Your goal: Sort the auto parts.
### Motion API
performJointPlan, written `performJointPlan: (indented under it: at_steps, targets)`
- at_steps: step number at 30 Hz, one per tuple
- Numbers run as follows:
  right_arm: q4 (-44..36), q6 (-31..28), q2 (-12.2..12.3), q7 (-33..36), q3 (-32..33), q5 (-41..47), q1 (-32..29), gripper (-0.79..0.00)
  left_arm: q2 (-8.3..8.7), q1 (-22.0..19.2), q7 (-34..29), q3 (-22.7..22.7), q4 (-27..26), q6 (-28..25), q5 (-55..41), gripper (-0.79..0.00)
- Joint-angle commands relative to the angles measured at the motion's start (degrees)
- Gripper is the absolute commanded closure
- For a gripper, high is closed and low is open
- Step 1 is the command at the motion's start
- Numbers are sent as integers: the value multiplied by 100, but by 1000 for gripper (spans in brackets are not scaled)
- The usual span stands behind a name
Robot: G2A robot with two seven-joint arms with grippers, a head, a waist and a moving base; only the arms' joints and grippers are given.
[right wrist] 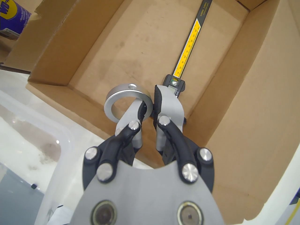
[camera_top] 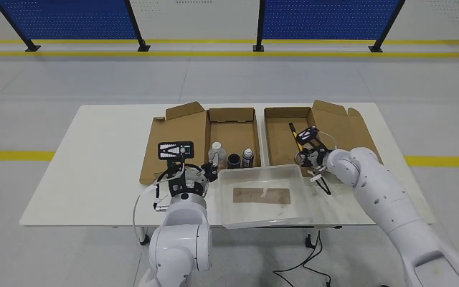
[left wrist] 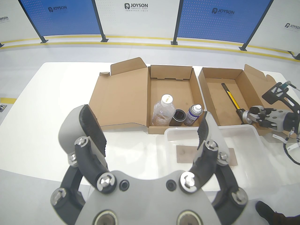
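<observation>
You are working at a white table [camera_top: 93, 165] that is carrying two open cardboard boxes side by side, with a clear plastic tray [left wrist: 211, 129] sitting just in front of them. The left box [left wrist: 170, 72] is holding a water bottle [left wrist: 163, 110], a black tin [left wrist: 179, 117] and a spray can [left wrist: 193, 114], all standing upright along its near wall. The right box [left wrist: 220, 73] is holding a yellow-scaled caliper [right wrist: 189, 47] lying flat. Your left gripper [left wrist: 147, 112] is hanging over the table's near side beside the tray, fingers spread wide and carrying nothing. Your right gripper [right wrist: 150, 98] is hovering above the near end of the right box, pinching a metal ring [right wrist: 127, 88] by its wall, one finger through the hole and the other outside, close to the caliper's head. Judging from this, you are nearing the end of the sort. What is waiting is lowering the ring into the right box and letting it go.
</observation>
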Motion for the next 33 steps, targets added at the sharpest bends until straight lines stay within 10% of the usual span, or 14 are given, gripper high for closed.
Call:
performJointPlan:
  at_steps: [1,14,17,33]
  targets:
    - [75,-46,-26,-51,-6,16,17,-188,0,0,0,0,0,0,0,-785]
    - [231,-432,-6,-902,382,244,-125,-360,0,0,0,0,0,0,0,-785]
    - [64,-554,102,-1322,722,366,-323,-785,0,0,0,0,0,0,0,-785]
    - [-2172,-250,676,-2525,2737,837,-2644,-785,0,0,0,0,0,0,0,-785]
